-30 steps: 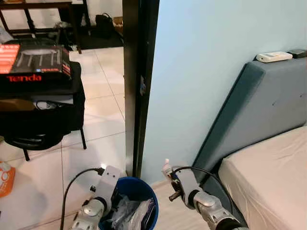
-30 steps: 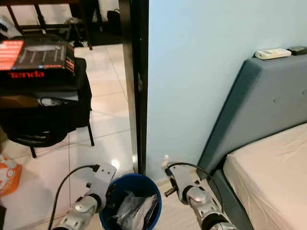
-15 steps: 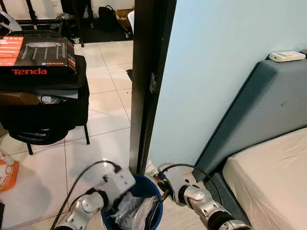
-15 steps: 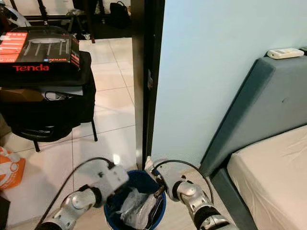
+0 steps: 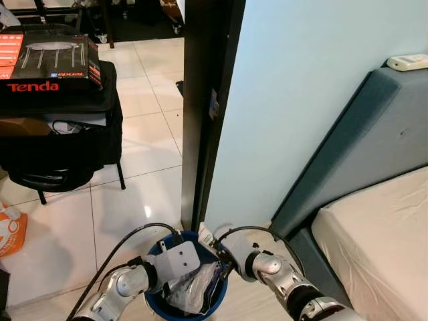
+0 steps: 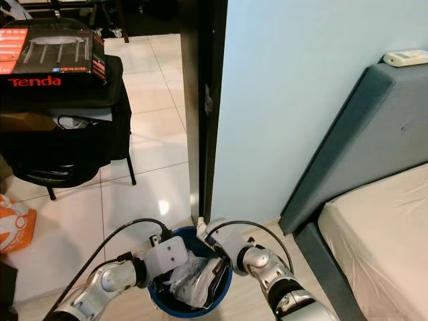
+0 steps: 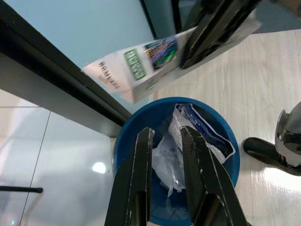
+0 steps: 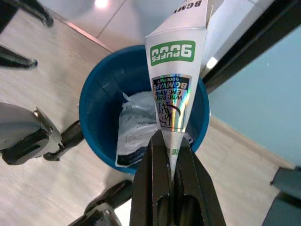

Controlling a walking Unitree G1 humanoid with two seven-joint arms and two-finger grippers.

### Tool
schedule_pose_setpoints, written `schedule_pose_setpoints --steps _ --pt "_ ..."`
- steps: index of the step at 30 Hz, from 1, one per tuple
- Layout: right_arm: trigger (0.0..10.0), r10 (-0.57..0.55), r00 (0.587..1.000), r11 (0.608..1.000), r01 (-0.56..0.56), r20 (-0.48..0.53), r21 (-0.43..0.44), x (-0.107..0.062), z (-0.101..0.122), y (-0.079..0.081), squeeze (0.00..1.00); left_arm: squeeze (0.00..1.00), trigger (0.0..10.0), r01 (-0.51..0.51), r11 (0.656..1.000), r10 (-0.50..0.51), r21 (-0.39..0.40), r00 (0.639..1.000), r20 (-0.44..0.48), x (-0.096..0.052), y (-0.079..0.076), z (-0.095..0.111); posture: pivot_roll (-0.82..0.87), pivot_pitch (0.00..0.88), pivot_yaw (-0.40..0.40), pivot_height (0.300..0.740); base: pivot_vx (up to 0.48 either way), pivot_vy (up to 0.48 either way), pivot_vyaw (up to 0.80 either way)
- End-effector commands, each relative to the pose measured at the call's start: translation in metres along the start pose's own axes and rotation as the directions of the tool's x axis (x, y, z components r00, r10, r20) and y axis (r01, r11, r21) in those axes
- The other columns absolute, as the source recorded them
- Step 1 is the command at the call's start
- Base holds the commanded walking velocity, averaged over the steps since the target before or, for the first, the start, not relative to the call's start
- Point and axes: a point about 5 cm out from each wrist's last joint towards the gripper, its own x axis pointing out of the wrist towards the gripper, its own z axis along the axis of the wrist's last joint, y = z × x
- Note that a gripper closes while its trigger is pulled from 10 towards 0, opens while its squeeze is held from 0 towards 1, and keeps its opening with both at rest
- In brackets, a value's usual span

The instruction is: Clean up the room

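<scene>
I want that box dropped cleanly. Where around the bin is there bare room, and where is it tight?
Bare tile lies between the blue bin and black chair. Tight at the bin mouth: right gripper pinching the white box, left gripper alongside, plastic bags inside.

The blue bin [image 5: 217, 309] at the bottom of the frame is partly covered by both arms. The white box [image 8: 178, 80] runs off the top edge, its print cut short. The orange bag [image 5: 9, 231] is cropped at the left edge.

A Tenda router box [image 5: 50, 63] sits on a black chair [image 5: 63, 144]; a grey bed headboard [image 5: 364, 154] holds a white remote [image 5: 408, 62].
</scene>
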Motion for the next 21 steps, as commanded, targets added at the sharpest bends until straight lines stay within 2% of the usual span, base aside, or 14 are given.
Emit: schedule_pose_setpoints --steps 1,5,6,7,8,10,12,14,15,21 --pt "10.0 0.01 1.0 1.0 -0.01 -0.009 -0.01 0.0 -0.003 0.003 0.0 0.0 10.0 0.028 1.0 -0.028 0.004 1.0 0.0 -0.006 -0.004 -0.003 0.12 0.217 -0.096 0.74 0.0 0.0 0.0" --pt "10.0 -0.006 1.0 1.0 0.006 -0.001 -0.002 0.0 -0.001 0.001 0.0 0.0 10.0 0.035 0.999 -0.035 -0.022 0.999 0.016 -0.008 -0.004 -0.001 0.12 0.215 -0.096 0.74 0.0 0.0 0.0" --pt "10.0 -0.011 1.0 1.0 0.01 0.002 0.002 0.0 -0.001 0.0 0.0 0.0 10.0 0.037 0.998 -0.035 -0.059 0.998 0.043 -0.009 -0.004 0.002 0.12 0.214 -0.096 0.74 0.0 0.0 0.0" --pt "10.0 -0.011 1.0 1.0 0.01 0.002 0.002 0.0 -0.001 0.0 0.0 0.0 10.0 0.037 0.998 -0.035 -0.059 0.998 0.043 -0.009 -0.004 0.002 0.12 0.214 -0.096 0.74 0.0 0.0 0.0" --pt "10.0 -0.005 1.0 1.0 0.005 0.001 -0.006 0.0 -0.001 0.0 0.0 0.0 10.0 0.058 0.989 -0.042 -0.135 0.992 0.12 -0.011 -0.005 0.011 0.12 0.214 -0.098 0.74 0.0 0.0 0.0" --pt "10.0 -0.001 1.0 1.0 0.001 0.001 -0.01 0.0 -0.001 0.0 0.0 0.0 10.0 0.064 0.987 -0.043 -0.15 0.99 0.137 -0.012 -0.006 0.014 0.12 0.214 -0.098 0.74 0.0 0.0 0.0" --pt "10.0 0.009 1.0 1.0 -0.009 -0.01 -0.019 0.0 -0.002 0.001 0.0 0.0 10.0 0.074 0.974 -0.034 -0.214 0.982 0.188 -0.015 -0.005 0.022 0.12 0.215 -0.097 0.74 0.0 0.0 0.0" --pt "10.0 0.013 1.0 1.0 -0.014 -0.013 -0.022 0.0 -0.003 0.001 0.0 0.0 10.0 0.071 0.972 -0.023 -0.225 0.978 0.208 -0.017 -0.004 0.026 0.12 0.215 -0.097 0.74 0.0 0.0 0.0" --pt "10.0 0.017 1.0 1.0 -0.017 -0.015 -0.021 -0.001 -0.004 0.001 0.0 0.0 10.0 0.058 0.965 0.005 -0.257 0.971 0.239 -0.018 -0.001 0.032 0.13 0.216 -0.098 0.74 0.0 0.0 0.0" --pt "10.0 0.032 0.999 0.999 -0.032 -0.019 -0.016 -0.002 -0.007 0.003 0.0 0.0 10.0 0.085 0.966 -0.021 -0.245 0.967 0.253 -0.021 -0.005 0.035 0.13 0.216 -0.099 0.74 0.0 0.0 0.0"
